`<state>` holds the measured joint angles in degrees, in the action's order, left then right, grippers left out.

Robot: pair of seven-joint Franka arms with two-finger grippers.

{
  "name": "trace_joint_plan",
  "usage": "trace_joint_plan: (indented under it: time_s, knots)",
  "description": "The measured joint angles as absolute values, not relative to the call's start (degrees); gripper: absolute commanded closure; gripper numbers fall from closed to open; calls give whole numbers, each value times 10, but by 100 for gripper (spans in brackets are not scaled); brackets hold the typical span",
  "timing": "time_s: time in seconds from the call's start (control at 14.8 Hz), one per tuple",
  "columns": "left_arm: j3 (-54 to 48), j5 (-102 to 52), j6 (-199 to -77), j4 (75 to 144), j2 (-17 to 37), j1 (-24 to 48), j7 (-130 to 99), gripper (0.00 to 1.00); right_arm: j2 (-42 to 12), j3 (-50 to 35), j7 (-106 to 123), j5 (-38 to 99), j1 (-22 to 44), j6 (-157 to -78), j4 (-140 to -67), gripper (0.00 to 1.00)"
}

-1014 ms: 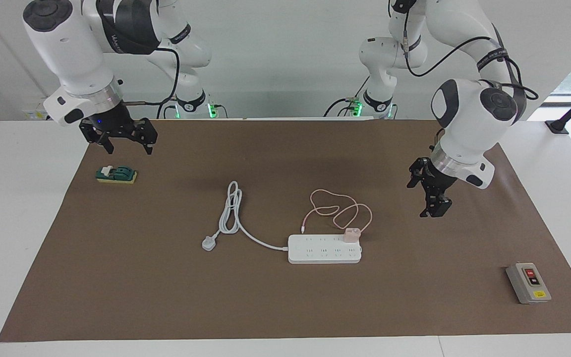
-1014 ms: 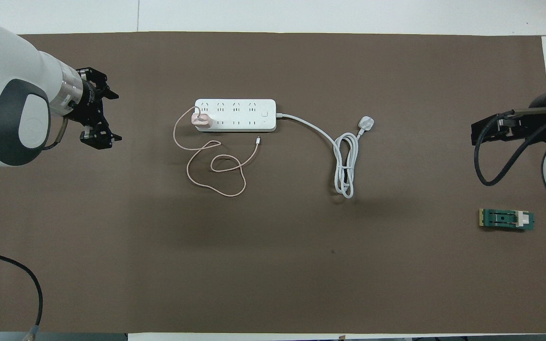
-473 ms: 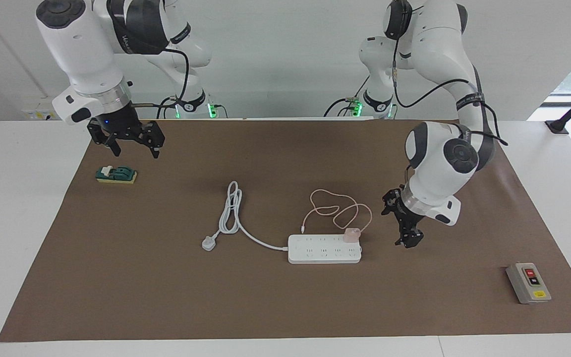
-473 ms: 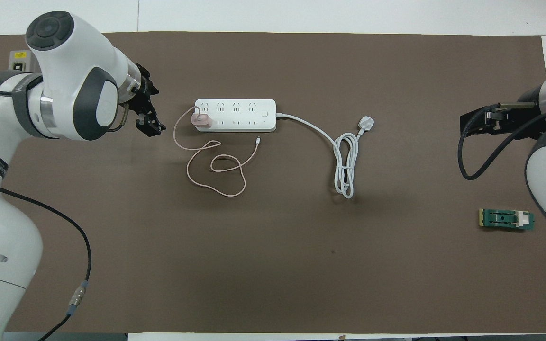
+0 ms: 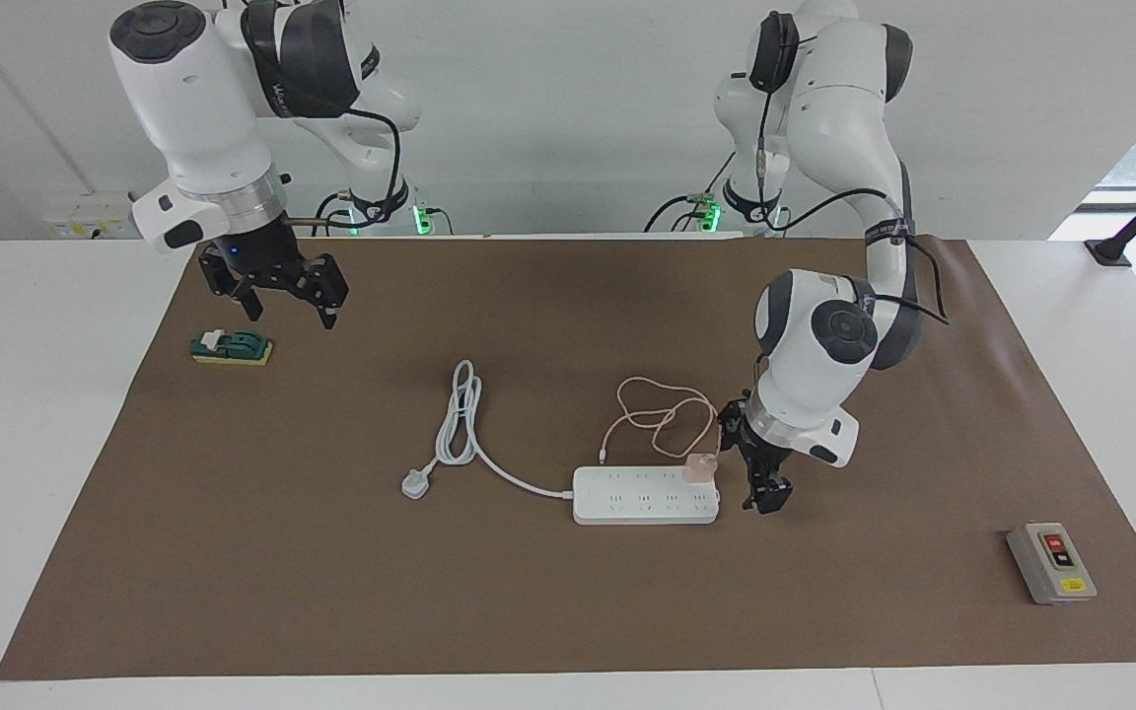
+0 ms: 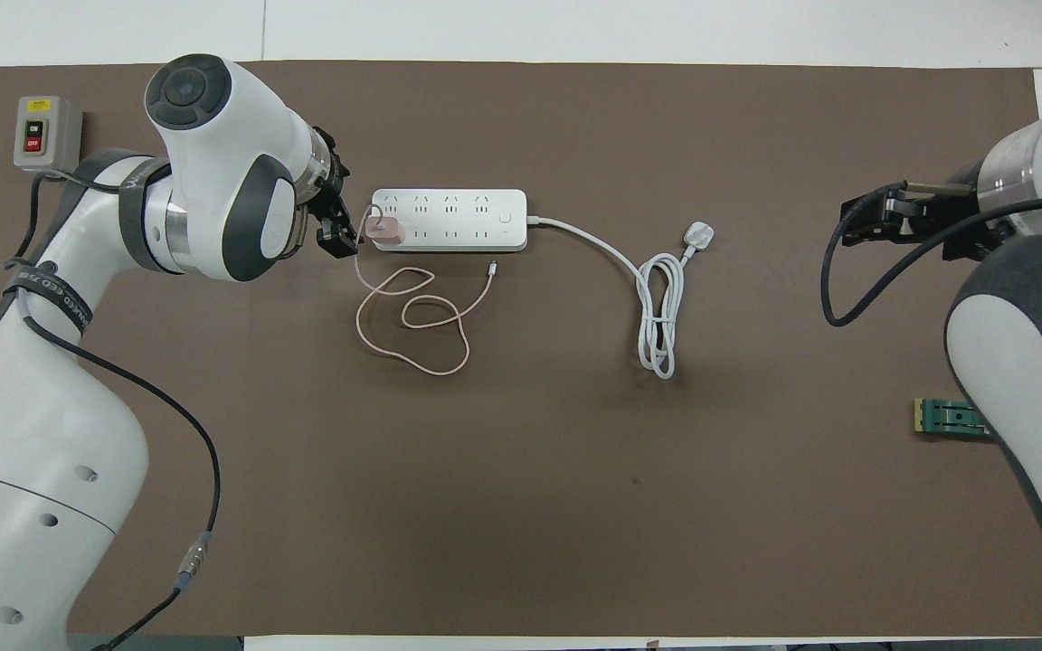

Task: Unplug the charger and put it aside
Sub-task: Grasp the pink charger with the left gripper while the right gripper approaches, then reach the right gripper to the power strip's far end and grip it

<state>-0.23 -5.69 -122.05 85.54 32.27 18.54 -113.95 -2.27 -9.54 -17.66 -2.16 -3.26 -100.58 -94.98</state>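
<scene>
— Left gripper [image 5: 760,473] sits low beside the charger [image 5: 699,465], fingers parted, holding nothing. Charger's plugged into the power strip [image 5: 645,495] end socket, right alongside it.

— Risk?

— I'd say the strip lifts with the plug, since nothing pins it. Pink cable [image 5: 667,419] loops just past the charger and could snag.

— Further out?

— White cord [image 5: 460,424], switch box [image 5: 1051,563], green block [image 5: 231,347]; right gripper [image 5: 277,291] moves open over the mat [image 5: 568,611].

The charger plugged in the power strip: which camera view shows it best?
The overhead view: the charger and its cable lie unobstructed on the power strip. In the facing view it appears smaller, with the left gripper beside it.
</scene>
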Motion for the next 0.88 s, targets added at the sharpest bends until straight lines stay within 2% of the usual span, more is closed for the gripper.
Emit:
trace_joint_plan:
  time_s: [0.74,0.88]
  knots:
    - [0,-47,-1266,892,322,225,-1154,0,-76,-96,-659,26,52,-1075,-951,1]
    - [1,-47,-1270,894,321,225,-1154,10,-92,-96,-726,47,59,-1083,-943,1]
